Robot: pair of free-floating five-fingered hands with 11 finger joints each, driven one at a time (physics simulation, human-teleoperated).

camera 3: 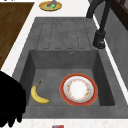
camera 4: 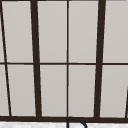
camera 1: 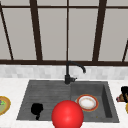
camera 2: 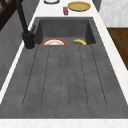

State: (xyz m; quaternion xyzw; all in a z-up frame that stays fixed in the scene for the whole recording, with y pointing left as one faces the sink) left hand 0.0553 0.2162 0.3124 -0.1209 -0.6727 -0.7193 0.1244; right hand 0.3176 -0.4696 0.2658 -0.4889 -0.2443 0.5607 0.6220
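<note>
Grey sink (camera 1: 45, 92), white counter (camera 1: 10, 86), window (camera 1: 67, 30), left robot hand (camera 1: 36, 109) fingers unclear

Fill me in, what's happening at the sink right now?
The left hand hangs over the ribbed drainboard, holding nothing. The right hand sits at the counter's right edge by a small brown item; its grip is unclear. In the basin lie a red-rimmed plate and a banana. A red ball sits up front.

Flat, even light is washing over everything around me; no lamp or glare is showing. The sink (camera 1: 45, 95) is carrying hardly any shadow. The window (camera 4: 52, 32) is glowing pale grey. Edges are looking soft and blocky, without warping.
</note>
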